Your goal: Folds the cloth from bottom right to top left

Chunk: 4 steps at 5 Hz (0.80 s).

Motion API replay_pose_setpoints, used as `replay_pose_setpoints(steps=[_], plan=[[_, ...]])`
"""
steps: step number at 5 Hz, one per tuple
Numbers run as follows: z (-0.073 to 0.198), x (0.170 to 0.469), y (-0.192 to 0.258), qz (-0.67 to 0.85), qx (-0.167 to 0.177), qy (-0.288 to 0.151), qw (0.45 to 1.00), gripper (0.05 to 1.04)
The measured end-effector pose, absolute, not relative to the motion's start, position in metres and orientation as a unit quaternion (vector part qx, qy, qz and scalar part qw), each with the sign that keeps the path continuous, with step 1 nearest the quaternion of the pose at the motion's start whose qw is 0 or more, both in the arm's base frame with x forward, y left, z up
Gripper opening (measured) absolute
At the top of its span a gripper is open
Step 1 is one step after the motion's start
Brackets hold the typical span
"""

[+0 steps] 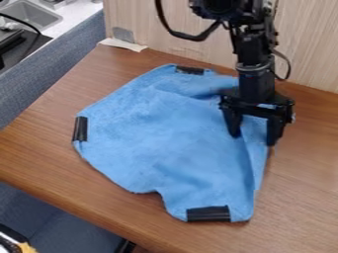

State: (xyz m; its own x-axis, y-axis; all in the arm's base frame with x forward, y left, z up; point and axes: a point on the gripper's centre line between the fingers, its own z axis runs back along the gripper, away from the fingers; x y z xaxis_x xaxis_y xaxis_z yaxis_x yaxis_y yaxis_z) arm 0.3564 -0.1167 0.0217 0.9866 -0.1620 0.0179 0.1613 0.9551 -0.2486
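We have the blue cloth (165,133) lying on the tabletop (304,188), and our claw (253,140) hangs at its right side, fingers wide apart, gripping nothing.

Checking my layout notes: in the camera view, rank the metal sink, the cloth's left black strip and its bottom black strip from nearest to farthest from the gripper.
1. Bottom black strip, below the gripper in the picture.
2. Left black strip, at the cloth's left edge.
3. Metal sink, in the picture's top-left corner.
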Motion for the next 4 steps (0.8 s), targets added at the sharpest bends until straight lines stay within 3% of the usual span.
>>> replay_pose_setpoints(steps=[1, 2, 3, 4], plan=[[0.0202, 0.3556, -0.1189, -0.090, -0.100, -0.002, 0.991, 0.691], [0.0178, 0.3531, -0.1176, -0.088, -0.098, 0.002, 0.991, 0.387], [0.0170, 0.3508, -0.1180, -0.089, -0.098, 0.005, 0.991, 0.168], [0.0165, 0.3481, -0.1172, -0.081, -0.102, 0.006, 0.991, 0.075]])
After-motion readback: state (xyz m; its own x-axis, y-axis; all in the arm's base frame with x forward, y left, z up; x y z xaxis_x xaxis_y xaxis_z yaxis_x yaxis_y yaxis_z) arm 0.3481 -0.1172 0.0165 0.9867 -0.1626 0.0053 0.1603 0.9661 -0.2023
